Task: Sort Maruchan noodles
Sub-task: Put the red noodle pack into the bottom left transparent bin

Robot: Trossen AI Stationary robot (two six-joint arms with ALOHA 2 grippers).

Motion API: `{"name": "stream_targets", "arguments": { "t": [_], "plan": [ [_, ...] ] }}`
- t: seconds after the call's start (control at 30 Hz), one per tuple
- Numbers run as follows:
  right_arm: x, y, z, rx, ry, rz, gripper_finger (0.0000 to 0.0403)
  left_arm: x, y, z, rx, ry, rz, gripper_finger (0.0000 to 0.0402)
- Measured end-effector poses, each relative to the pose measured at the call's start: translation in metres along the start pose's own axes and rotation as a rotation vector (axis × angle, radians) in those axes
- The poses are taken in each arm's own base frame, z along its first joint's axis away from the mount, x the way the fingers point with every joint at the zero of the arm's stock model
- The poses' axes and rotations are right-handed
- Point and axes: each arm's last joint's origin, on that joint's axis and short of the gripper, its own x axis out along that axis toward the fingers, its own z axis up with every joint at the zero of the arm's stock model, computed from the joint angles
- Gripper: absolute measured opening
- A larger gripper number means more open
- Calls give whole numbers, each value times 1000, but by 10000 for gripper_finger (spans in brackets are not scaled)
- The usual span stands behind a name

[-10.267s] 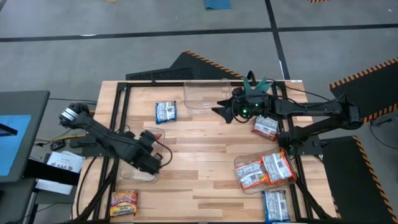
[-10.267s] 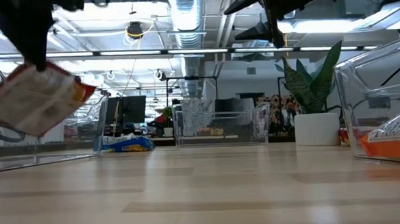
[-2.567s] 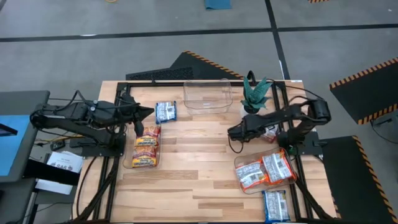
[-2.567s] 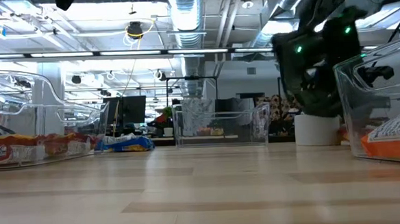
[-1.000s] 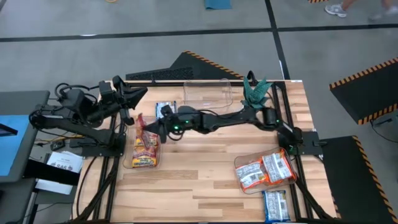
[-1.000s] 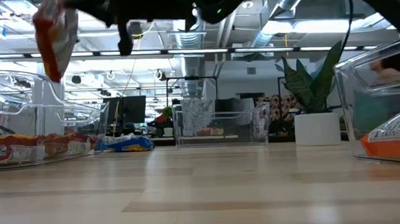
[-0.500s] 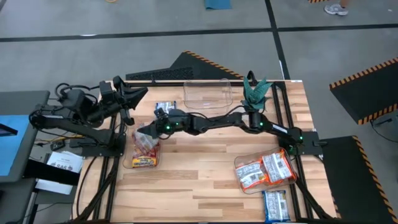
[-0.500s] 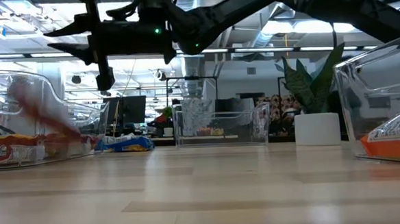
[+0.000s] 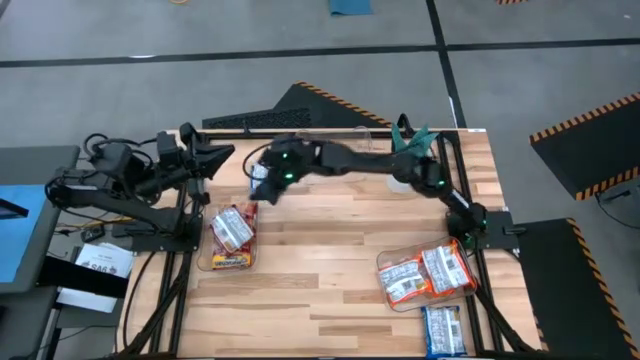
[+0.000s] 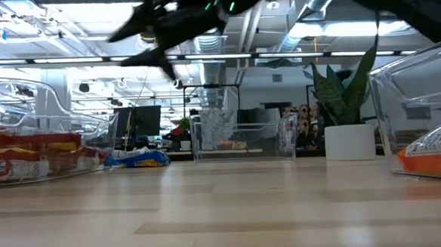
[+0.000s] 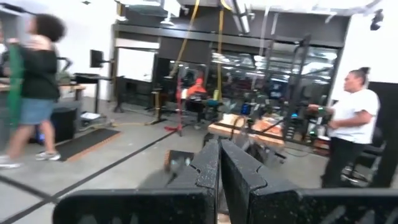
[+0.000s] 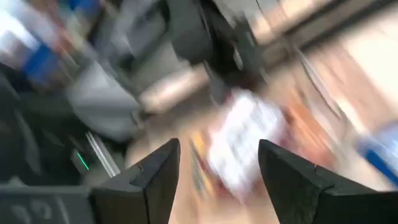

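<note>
Red-and-yellow noodle packets (image 9: 230,232) lie stacked in the clear bin (image 9: 205,262) at the table's left; the low view shows them as red-and-yellow packets (image 10: 25,155). Orange-and-white packets (image 9: 425,272) fill the clear bin at the right. One blue-and-white packet (image 10: 135,159) lies flat on the table near the far-left corner, another blue packet (image 9: 443,330) at the near right edge. My right gripper (image 9: 258,185) (image 12: 217,168) is open and empty, reaching across the table, high above the far-left blue packet. My left gripper (image 9: 222,155) (image 11: 219,162) is shut and raised off the far-left edge.
An empty clear bin (image 9: 335,152) stands at the middle of the far edge, with a potted plant (image 9: 410,145) to its right. The right arm's links stretch over the far half of the table. Bare wood lies in the middle and near left. People stand in the room beyond.
My right gripper held a red-and-yellow packet above the left bin, then let go of it. The packet fell and now lies on top of the others in the bin. The gripper then swung toward the far edge, over the blue packet.
</note>
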Motion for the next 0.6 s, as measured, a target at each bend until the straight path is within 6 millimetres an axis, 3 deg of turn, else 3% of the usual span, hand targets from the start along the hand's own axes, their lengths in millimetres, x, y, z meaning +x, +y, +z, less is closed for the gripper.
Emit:
{"name": "stream_targets", "arguments": {
  "t": [0.17, 0.3, 0.47, 0.6],
  "plan": [
    [-60, 21, -15, -226, 267, -298, 234, -11, 5, 9, -36, -34, -30, 0],
    [-95, 24, -40, -251, 396, -398, 217, -18, 9, 7, -13, 4, -28, 0],
    [-138, 34, -76, -181, 294, -418, 163, -16, 8, -10, 27, 154, -37, 0],
    [-160, 47, -108, -120, 133, -404, 83, -11, 3, -29, 52, 318, -103, 0]
  ]
}}
